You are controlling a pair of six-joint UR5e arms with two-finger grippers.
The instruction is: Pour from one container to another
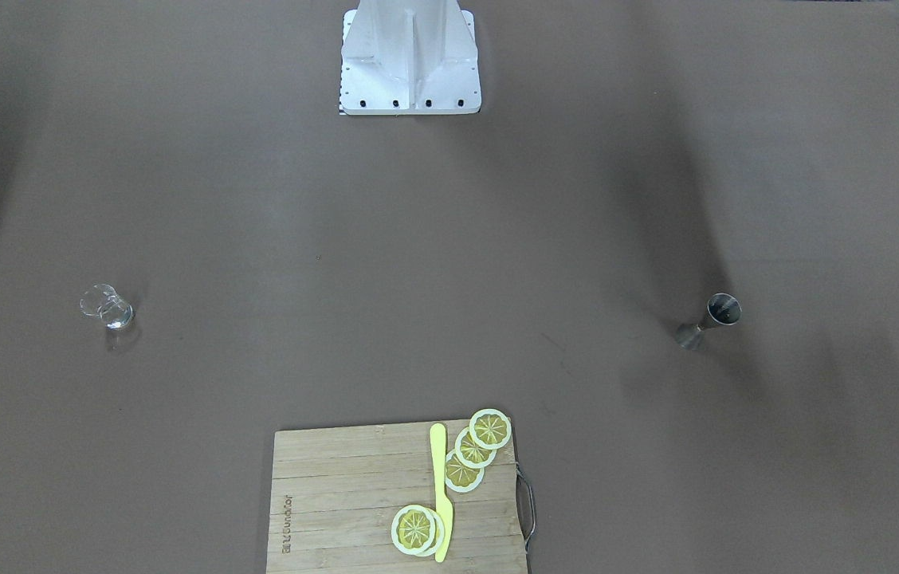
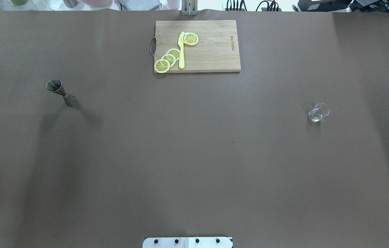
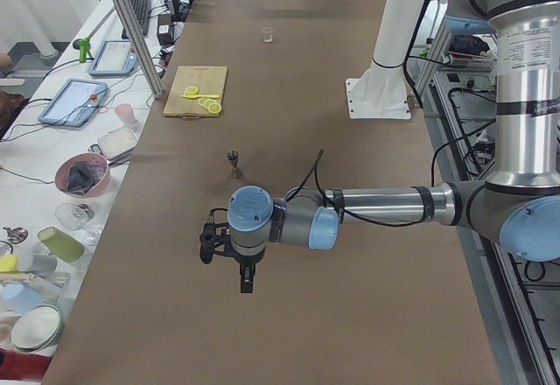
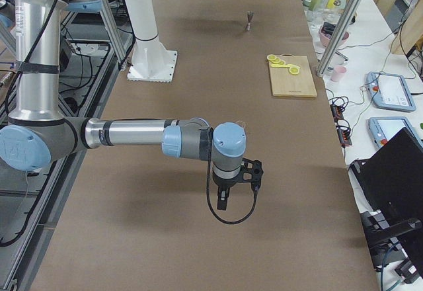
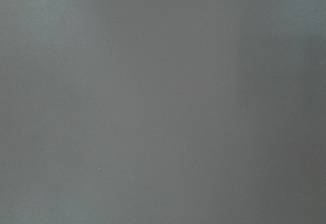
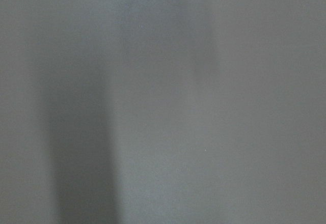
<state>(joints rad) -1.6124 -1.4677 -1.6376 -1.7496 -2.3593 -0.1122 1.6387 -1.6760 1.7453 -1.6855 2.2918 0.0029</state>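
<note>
Overhead exterior: brown table (image 2: 194,165), jigger (image 2: 61,92) left, glass (image 2: 318,112) right. Both stand apart from your left gripper (image 3: 248,285) and right gripper (image 4: 223,203). You cannot tell how the jaws are set.

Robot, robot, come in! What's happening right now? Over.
Left end effector and right end effector hover above table, open or shut unclear. Jigger, glass upright, untouched. Cutting board sits aside.

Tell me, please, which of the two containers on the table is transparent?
The small glass on the robot's right; the jigger on its left is opaque dark metal.
</note>
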